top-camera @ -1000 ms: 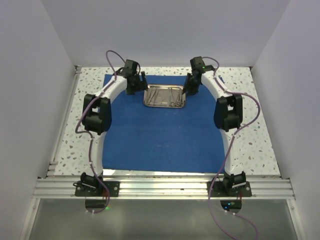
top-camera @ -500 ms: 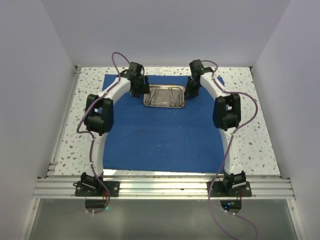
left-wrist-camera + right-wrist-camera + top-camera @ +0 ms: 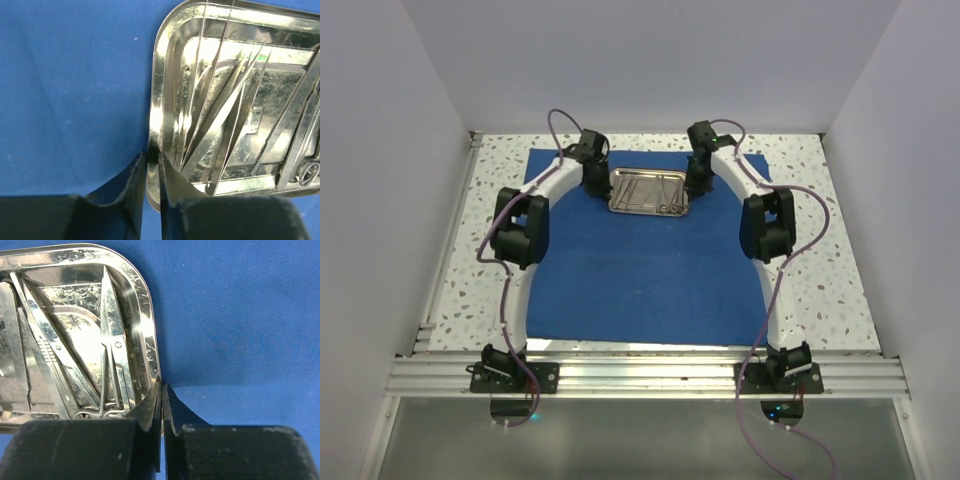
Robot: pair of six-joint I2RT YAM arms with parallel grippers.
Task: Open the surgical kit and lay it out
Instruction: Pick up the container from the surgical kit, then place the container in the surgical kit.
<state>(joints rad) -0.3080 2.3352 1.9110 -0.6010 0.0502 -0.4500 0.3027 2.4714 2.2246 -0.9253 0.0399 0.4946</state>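
Note:
The royal-blue cloth lies spread flat on the table. At its far end stands the small steel tray with several thin silver instruments lying in it. My left gripper is at the tray's left end. In the left wrist view my left gripper is shut on the tray's rim, one finger inside and one outside. My right gripper is at the tray's right end. The right wrist view shows my right gripper shut on that end of the rim, beside a pair of scissors.
Speckled tabletop shows around the cloth, with white walls on three sides. An aluminium rail carrying both arm bases runs along the near edge. Purple cables loop off both arms.
Both arms have come down onto the tray's two ends. Both grippers have gone from open to shut on its rim. The tray has hardly moved.

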